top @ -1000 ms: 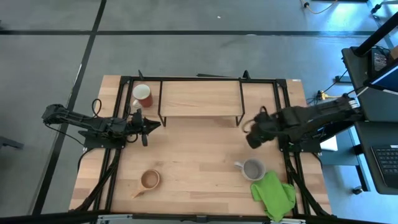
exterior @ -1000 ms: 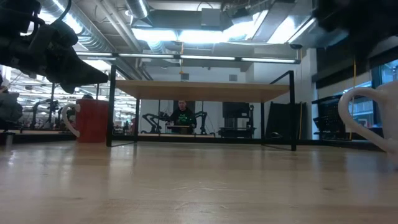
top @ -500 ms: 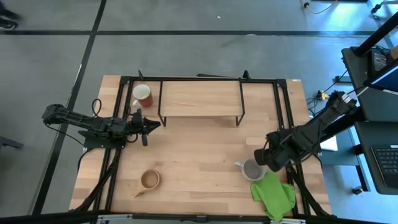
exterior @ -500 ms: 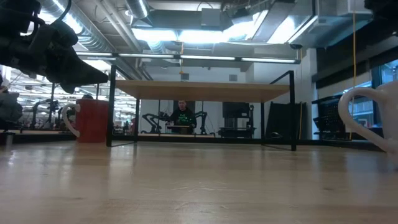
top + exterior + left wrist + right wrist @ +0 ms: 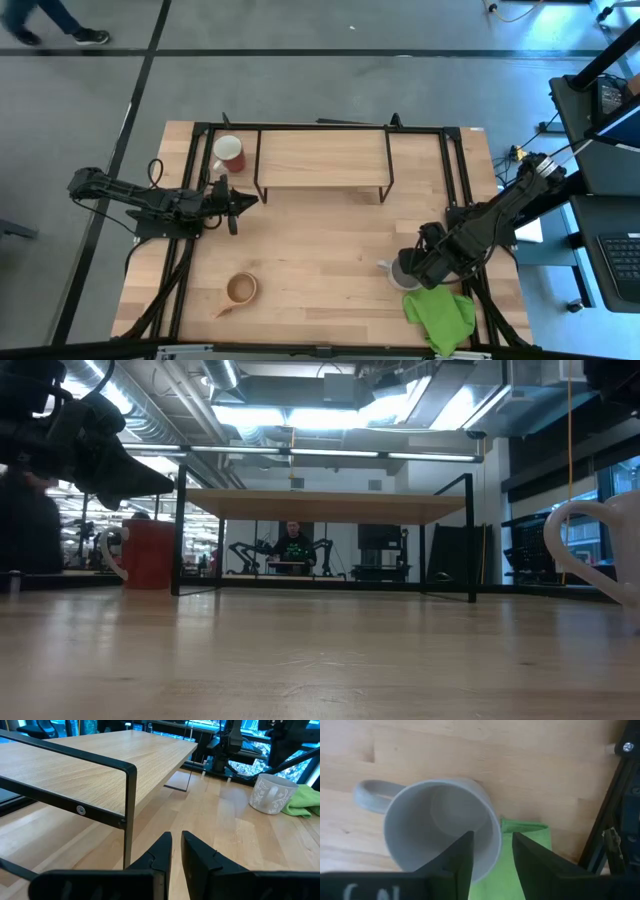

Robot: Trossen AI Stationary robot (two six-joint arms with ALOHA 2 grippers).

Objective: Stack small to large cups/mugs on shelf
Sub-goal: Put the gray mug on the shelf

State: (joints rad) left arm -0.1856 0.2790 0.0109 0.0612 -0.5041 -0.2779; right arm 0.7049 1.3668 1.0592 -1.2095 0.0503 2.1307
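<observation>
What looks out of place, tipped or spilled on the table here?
Nothing stands out. The grey mug, red mug and wooden cup all stand upright on the table, with no spill; the green cloth lies crumpled beside the grey mug.

In the high view the right gripper (image 5: 412,268) covers most of the grey mug (image 5: 399,275), so only its handle and a sliver of rim show at lower right. At the low view's right edge the same mug (image 5: 600,550) is cut off, and the left gripper (image 5: 95,445) is a dark blurred mass at upper left. A person (image 5: 45,22) at the high view's top left is cropped to blurred legs.
</observation>
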